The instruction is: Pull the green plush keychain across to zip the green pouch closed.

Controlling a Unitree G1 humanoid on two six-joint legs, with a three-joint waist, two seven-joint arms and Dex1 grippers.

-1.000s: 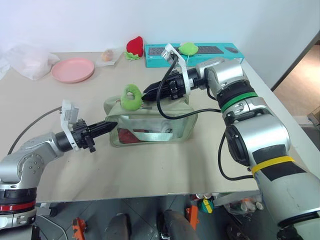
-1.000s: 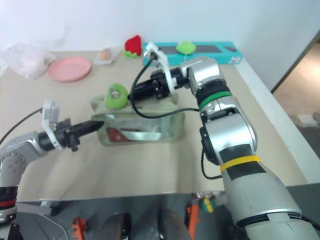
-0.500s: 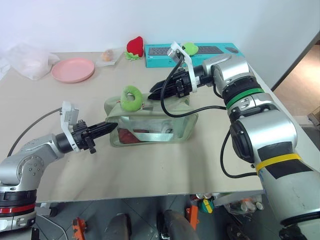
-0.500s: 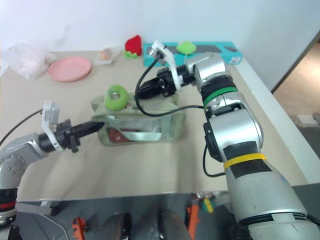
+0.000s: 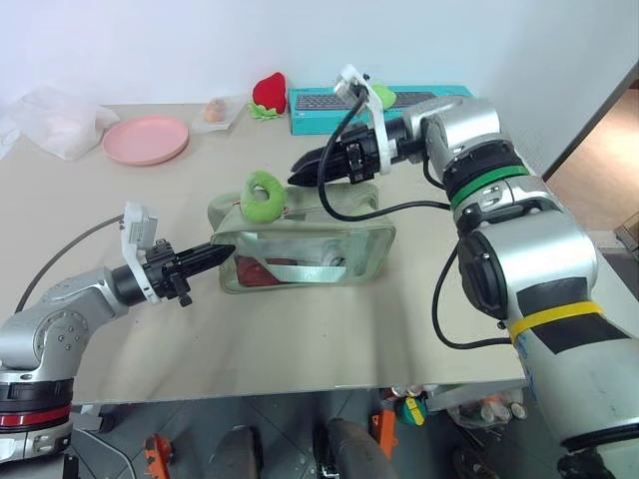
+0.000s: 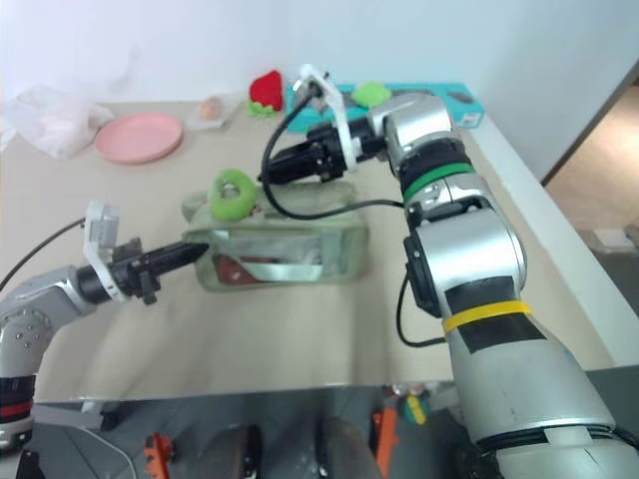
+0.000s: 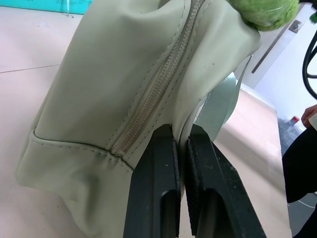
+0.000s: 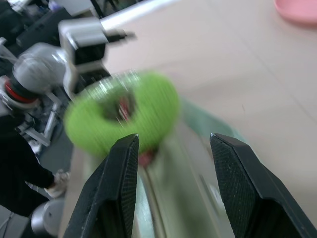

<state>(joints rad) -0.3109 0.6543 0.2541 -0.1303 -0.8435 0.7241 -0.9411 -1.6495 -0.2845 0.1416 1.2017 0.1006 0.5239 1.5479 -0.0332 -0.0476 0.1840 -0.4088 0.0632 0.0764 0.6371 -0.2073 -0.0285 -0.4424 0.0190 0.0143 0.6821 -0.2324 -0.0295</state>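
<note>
My left gripper (image 5: 222,250) is clamped on the nine o'clock end of the pale sage-green fabric zip pouch (image 5: 305,247) on the beige table (image 5: 300,329). The lime-green fuzzy ring keychain (image 5: 263,194) stands on the pouch's top near that end. At its two o'clock my right gripper (image 5: 297,177) hangs above the pouch, fingers apart and holding nothing.

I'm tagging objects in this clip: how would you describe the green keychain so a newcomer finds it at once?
Start at the sage-green pouch in the middle of the table. On its top left end sits the keychain, a fuzzy lime ring. Its doughnut hole sets it apart from the lime plush blob on the teal box and the red strawberry at the back.
</note>
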